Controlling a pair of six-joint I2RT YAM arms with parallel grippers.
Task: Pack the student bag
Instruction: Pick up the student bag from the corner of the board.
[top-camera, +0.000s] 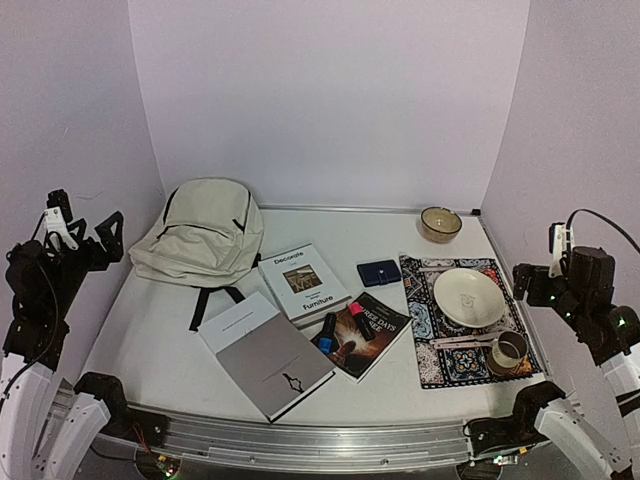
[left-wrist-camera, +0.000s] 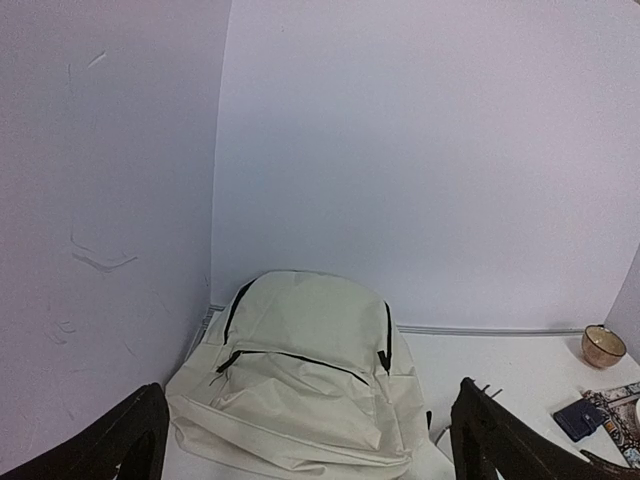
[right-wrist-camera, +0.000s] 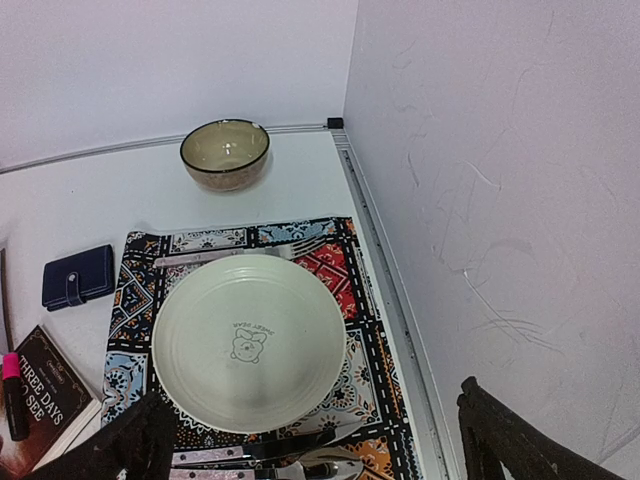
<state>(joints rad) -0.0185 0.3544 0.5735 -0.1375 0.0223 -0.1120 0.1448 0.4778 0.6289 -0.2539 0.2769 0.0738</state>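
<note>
The cream student bag (top-camera: 201, 235) lies flat at the table's back left, zippers shut, black straps trailing toward the front; it fills the lower middle of the left wrist view (left-wrist-camera: 300, 385). In front of it lie a white book (top-camera: 302, 282), a large grey-and-white book (top-camera: 265, 352), a dark paperback (top-camera: 365, 333), two markers (top-camera: 340, 328) and a navy wallet (top-camera: 379, 271). My left gripper (top-camera: 85, 240) is raised at the left wall, open and empty, short of the bag. My right gripper (top-camera: 535, 285) is raised at the right edge, open and empty.
A patterned placemat (top-camera: 428, 320) at the right carries a cream plate (right-wrist-camera: 248, 340), a fork (right-wrist-camera: 240, 252), other cutlery and a metal cup (top-camera: 508, 350). A brown bowl (right-wrist-camera: 224, 152) stands at the back right. Walls close in on three sides.
</note>
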